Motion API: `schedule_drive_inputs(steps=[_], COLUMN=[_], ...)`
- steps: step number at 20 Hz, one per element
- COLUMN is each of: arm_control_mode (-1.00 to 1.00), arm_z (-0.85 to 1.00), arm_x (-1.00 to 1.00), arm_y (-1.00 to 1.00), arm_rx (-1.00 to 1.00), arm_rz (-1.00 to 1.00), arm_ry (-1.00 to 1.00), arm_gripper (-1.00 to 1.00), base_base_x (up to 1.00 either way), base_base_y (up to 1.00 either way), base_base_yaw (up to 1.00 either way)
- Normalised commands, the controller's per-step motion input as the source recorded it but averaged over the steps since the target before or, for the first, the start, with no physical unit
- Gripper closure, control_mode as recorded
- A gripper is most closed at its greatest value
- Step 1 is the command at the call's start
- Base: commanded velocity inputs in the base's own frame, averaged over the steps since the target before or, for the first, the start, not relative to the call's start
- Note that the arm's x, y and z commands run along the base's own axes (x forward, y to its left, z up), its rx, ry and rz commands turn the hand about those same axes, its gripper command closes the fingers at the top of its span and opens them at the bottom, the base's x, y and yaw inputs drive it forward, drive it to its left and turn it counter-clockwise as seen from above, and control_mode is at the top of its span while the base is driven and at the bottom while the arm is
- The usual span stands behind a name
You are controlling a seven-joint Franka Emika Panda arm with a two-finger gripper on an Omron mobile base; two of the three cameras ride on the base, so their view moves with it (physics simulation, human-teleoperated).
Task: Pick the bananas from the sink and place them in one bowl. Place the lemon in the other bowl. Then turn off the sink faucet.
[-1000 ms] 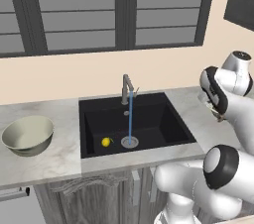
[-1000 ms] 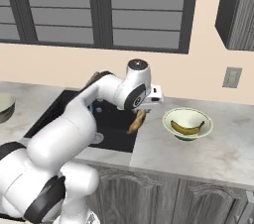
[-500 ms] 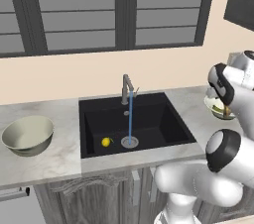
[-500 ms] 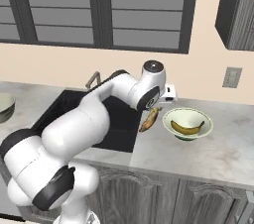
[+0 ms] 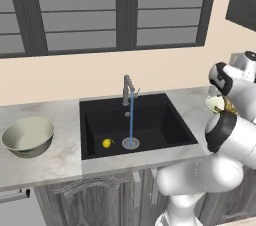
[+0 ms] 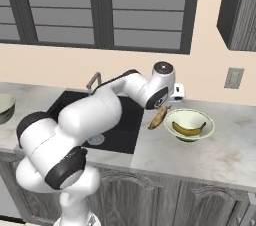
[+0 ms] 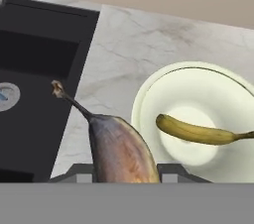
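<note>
**A:** Where does the job stand?

**B:** Second banana is in hand. On the marble bench (image 6: 230, 145) to the right of the sink (image 5: 95, 120), the pale bowl (image 6: 190, 124) already holds one banana (image 6: 188, 130). The jaws are clamped on the other banana (image 6: 158, 117), hanging just left of that bowl's rim, over the bench strip between basin and bowl. I'd judge the carry nearly done.

**A:** So what's next?

**B:** Shift right until the fruit is over the bowl's hollow, then let go. In the hand view the held banana (image 7: 119, 151) sits beside the rim, stem towards the sink, so it isn't over the hollow yet.

**A:** Any edges to mind?

**B:** The bowl rim, mostly; the banana hangs low and could clip it. Bench beyond the bowl looks open.

**A:** And the rest?

**B:** The lemon (image 5: 106, 143) lies in the basin near the drain, the grey-beige bowl (image 5: 28, 136) waits on the far left, well apart, and the faucet (image 5: 128, 89) is running.
</note>
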Motion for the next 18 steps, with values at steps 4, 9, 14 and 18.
schedule_drive_inputs(steps=[4, 9, 14, 18], arm_control_mode=[-1.00, -1.00, -1.00, -1.00], arm_z=[-0.03, -0.04, -0.14, -0.16], arm_x=[0.28, 0.15, 0.15, 0.21], arm_y=[-0.31, -0.31, -0.17, -0.17], arm_rx=[0.00, 0.00, 0.00, 0.00], arm_rz=[0.00, 0.00, 0.01, 0.04], arm_ry=[0.00, 0.00, 0.00, 0.00], arm_gripper=[1.00, 1.00, 1.00, 1.00], base_base_x=[0.00, 0.00, 0.00, 0.00], base_base_y=[0.00, 0.00, 0.00, 0.00], base_base_yaw=[0.00, 0.00, 0.00, 0.00])
